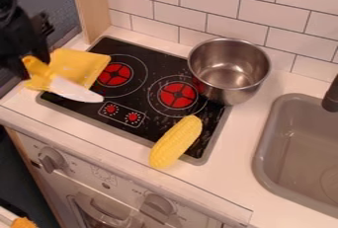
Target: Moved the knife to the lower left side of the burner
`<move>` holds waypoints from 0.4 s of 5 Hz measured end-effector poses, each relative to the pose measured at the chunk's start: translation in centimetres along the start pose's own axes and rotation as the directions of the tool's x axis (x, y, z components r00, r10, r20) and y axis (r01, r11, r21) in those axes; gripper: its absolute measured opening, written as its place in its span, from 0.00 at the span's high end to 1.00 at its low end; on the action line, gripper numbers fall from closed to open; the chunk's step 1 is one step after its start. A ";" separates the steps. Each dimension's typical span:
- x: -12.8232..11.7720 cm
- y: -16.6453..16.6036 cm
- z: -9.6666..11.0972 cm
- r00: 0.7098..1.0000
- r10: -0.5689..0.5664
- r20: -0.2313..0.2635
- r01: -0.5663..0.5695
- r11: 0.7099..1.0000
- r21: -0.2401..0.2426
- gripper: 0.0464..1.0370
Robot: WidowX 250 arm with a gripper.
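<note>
Pale tiles back the counter. Leftmost, the dark gripper adjoins the knife's handle; whether it grasps that or is released, I cannot tell. The knife, over the burner's lower left side, seems light, stiff, perhaps slippery; hold its handle. Rightward, the sink is cut off.

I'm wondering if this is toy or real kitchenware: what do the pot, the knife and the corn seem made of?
Pot: shiny metal, probably stainless steel, with silvery reflections inside.
Knife: likely plastic, its white blade smooth without any metallic gleam.
Corn: probably molded plastic or rubber, its kernels shallow bumps in one yellow surface; the look alone can't settle which.
</note>
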State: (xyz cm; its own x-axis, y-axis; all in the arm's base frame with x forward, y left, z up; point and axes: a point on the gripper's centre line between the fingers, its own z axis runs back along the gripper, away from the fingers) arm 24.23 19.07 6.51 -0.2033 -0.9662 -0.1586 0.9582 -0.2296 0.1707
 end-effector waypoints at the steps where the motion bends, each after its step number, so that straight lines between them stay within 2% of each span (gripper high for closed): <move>1: -0.2 -0.8 -1.6 0.999 -0.023 -0.030 0.022 0.999 -0.038 0.52; 2: -0.4 -1.2 -3.2 0.999 -0.012 -0.035 0.010 0.997 -0.072 0.52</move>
State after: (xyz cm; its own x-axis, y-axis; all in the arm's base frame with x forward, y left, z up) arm 23.80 20.09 3.29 -0.2078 -0.9586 -0.1945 0.9681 -0.2300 0.0991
